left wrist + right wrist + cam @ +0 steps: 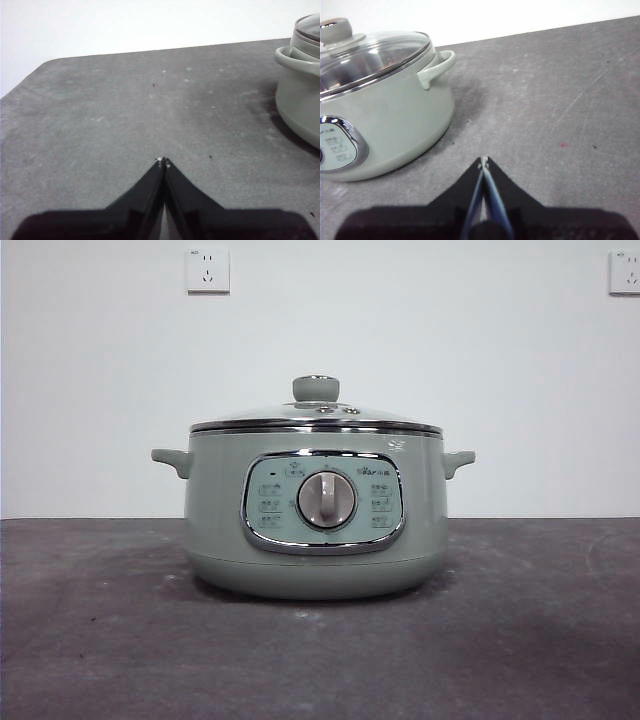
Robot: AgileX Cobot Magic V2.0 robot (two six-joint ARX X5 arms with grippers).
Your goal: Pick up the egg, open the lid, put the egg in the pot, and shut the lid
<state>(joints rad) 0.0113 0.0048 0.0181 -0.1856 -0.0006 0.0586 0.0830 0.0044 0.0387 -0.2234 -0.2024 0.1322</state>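
Both grippers, left (163, 161) and right (483, 161), are pinched shut and hold nothing, the lid (316, 417) sits on the pot (316, 510), and no egg shows, so it is most likely in the pot, and the job looks done: keep still.

There is 1 pot (315, 525) on 1 dark grey table (90, 640), and it carries 1 lid (316, 416) with 1 knob (316, 388) on top. The pot has 2 side handles, 1 control panel (322, 502) and 1 dial (326, 501) at the panel's middle. On the wall behind there are 2 white sockets, 1 (208, 270) to the left and 1 (624, 272) at the right edge. The wrist views show 2 grippers, the left gripper (163, 161) and the right gripper (483, 160), each with 2 black jaws
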